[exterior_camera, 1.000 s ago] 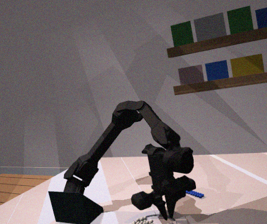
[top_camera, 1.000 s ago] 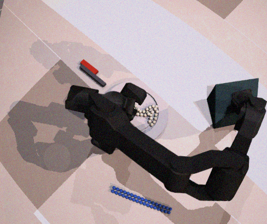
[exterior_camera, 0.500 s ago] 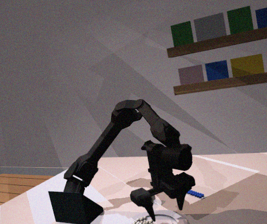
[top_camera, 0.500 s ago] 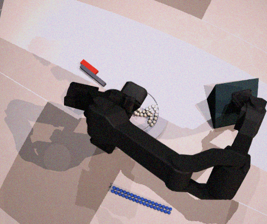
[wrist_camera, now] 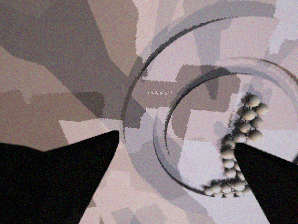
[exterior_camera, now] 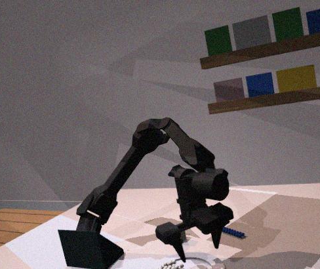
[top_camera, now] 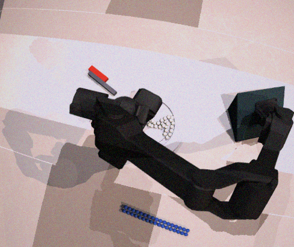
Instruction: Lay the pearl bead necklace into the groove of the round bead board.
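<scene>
The pearl bead necklace (top_camera: 163, 125) (exterior_camera: 170, 264) (wrist_camera: 248, 116) lies bunched in a heap on the round bead board (top_camera: 164, 111) (exterior_camera: 208, 261), toward one side of it. In the wrist view the board's ring grooves (wrist_camera: 131, 95) curve around the middle, and the beads lie along the inner ring beside my right finger. My gripper (exterior_camera: 199, 250) (wrist_camera: 175, 141) is open wide and empty. It hangs just above the board with the fingertips pointing down. In the top view the wrist hides the fingers and the board's left part.
A blue bead necklace (top_camera: 154, 220) (exterior_camera: 233, 233) lies straight on the table nearer the front. A red block (top_camera: 98, 73) and a grey bar (top_camera: 103, 83) lie just beyond the board. The arm's dark base block (top_camera: 247, 111) (exterior_camera: 86, 249) stands at the right. Wall shelves (exterior_camera: 269, 49) hang behind.
</scene>
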